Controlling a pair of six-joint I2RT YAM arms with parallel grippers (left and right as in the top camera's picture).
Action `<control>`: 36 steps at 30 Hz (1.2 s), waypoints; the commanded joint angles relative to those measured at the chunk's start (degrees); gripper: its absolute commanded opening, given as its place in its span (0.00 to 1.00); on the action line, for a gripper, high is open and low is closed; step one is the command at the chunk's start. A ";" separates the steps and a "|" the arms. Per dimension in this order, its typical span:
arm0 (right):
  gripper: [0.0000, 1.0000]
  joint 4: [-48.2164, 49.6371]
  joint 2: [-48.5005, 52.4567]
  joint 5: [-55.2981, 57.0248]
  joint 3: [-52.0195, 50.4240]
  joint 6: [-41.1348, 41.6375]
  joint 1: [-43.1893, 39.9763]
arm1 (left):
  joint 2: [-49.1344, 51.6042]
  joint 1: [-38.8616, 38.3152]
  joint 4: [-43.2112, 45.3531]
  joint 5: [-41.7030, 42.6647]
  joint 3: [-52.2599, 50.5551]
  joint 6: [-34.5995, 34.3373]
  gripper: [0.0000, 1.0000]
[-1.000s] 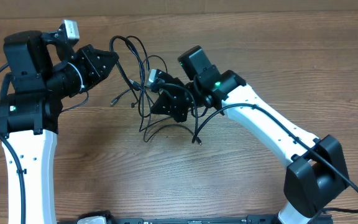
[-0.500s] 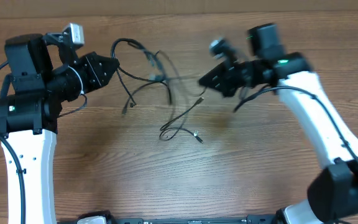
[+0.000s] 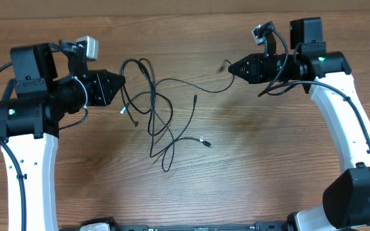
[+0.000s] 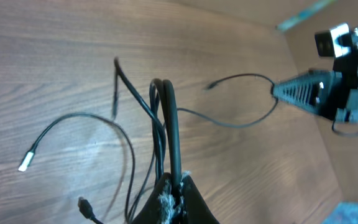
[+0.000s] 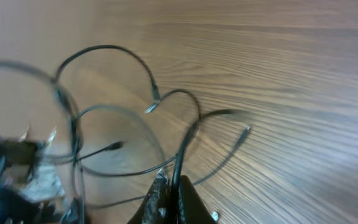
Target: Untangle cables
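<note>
Thin black cables (image 3: pixel 154 109) lie looped on the wooden table between the arms, with small silver plug ends (image 3: pixel 202 140). My left gripper (image 3: pixel 122 82) is shut on a cable loop at the left of the tangle; in the left wrist view the cable (image 4: pixel 171 118) runs out from its closed jaws (image 4: pixel 174 190). My right gripper (image 3: pixel 231 67) is shut on another cable (image 3: pixel 191 85) at the upper right and holds it stretched above the table. In the right wrist view this cable (image 5: pixel 188 140) rises from the closed jaws (image 5: pixel 171 186).
The wooden table (image 3: pixel 249 167) fills the view. My white left arm (image 3: pixel 31 160) stands at the left edge and my white right arm (image 3: pixel 352 135) at the right. A thicker black arm cable (image 3: pixel 275 90) hangs under the right wrist.
My right gripper has swung from the tangle's middle up and right, pulling one cable out with it. The tangle has spread open and lies flatter. My left gripper has dipped a little and turned.
</note>
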 commanded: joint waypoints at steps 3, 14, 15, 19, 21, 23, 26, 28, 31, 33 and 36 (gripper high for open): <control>0.58 -1.05 0.85 16.52 0.00 8.20 0.94 | 0.28 0.55 -0.33 8.66 1.20 11.45 0.04; 0.79 2.97 0.37 -15.67 0.13 -3.69 7.69 | 3.34 -0.17 -0.74 13.79 1.18 1.03 0.04; 0.79 3.78 0.39 -13.18 0.13 -3.67 9.64 | 4.42 -0.66 -1.99 11.80 1.18 -2.71 0.04; 0.69 6.73 0.74 2.43 0.04 3.17 16.11 | 8.35 -1.81 -6.99 4.66 1.18 -16.37 0.05; 0.66 7.89 1.42 6.27 0.04 4.17 18.29 | 10.10 -1.86 -8.22 3.61 1.18 -21.64 0.04; 0.64 8.17 2.51 9.31 0.04 4.48 20.28 | 12.04 -1.86 -8.55 3.54 1.18 -23.17 0.04; 0.60 8.13 4.44 11.91 0.04 5.20 21.97 | 14.47 -2.16 -8.68 0.57 1.18 -22.27 0.04; 0.57 8.15 5.53 12.07 0.04 5.20 22.40 | 16.15 -2.86 -8.52 -2.43 1.18 -19.04 0.04; 0.56 8.11 6.29 12.55 0.04 5.20 22.43 | 19.17 -4.87 -6.69 -2.84 1.18 -10.75 0.04; 0.55 8.13 6.29 13.18 0.04 5.18 22.43 | 20.92 -6.03 -4.87 -3.28 1.18 -6.95 0.04; 0.54 8.26 6.29 13.16 0.04 5.18 22.43 | 22.80 -6.97 -3.58 -7.80 1.18 -4.57 0.04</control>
